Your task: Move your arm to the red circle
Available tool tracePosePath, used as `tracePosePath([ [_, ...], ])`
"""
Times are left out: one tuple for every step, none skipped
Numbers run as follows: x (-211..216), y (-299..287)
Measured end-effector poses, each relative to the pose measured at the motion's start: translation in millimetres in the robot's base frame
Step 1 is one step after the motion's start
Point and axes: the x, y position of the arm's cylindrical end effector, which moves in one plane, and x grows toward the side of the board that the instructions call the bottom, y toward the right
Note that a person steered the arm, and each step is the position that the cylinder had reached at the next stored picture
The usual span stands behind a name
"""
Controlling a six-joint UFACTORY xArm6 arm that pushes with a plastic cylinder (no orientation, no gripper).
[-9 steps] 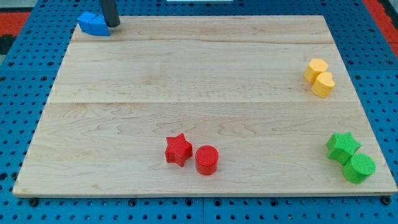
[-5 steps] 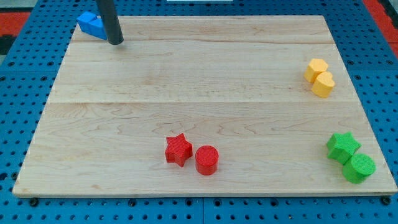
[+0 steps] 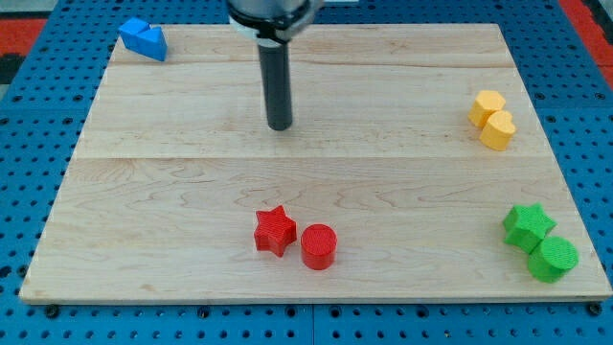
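Going from the view's left: blue blocks (image 3: 144,39) sit at the board's (image 3: 192,172) far 10 o'clock corner, two pieces touching, exact shapes hard to call, nothing near them. Next, red star (image 3: 274,230) low on the board, around 6 o'clock from centre, and the red circle (image 3: 318,246) touching or just beside it at the star's 4 o'clock; that circle is the target. My tip (image 3: 280,125) is down on bare wood in the upper middle, roughly 12 o'clock from the red pair and well apart from them, touching no block. Further right, yellow blocks (image 3: 492,119) at about 2 o'clock, two pieces pressed together, one looks hexagonal and the other rounded. Then the green star (image 3: 528,226) and green circle (image 3: 554,259) at 4 o'clock near the board's right edge, touching each other. Progress call: task not done yet, I'd say partway. The tip is lined up fairly well above the target but a clear stretch of board is left between them. What's left is a run toward 5–6 o'clock, slightly to the view's right, ending at the circle without knocking the red star aside. Path looks open, no blocks in between. Fingers: none on this rig, just a straight dark rod, so nothing to open or clench; it grips nothing and rests only on the board.
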Motion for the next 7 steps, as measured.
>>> tracePosePath([
  [31, 36],
  [64, 60],
  [68, 71],
  [68, 71],
  [75, 83],
  [85, 100],
  [85, 100],
])
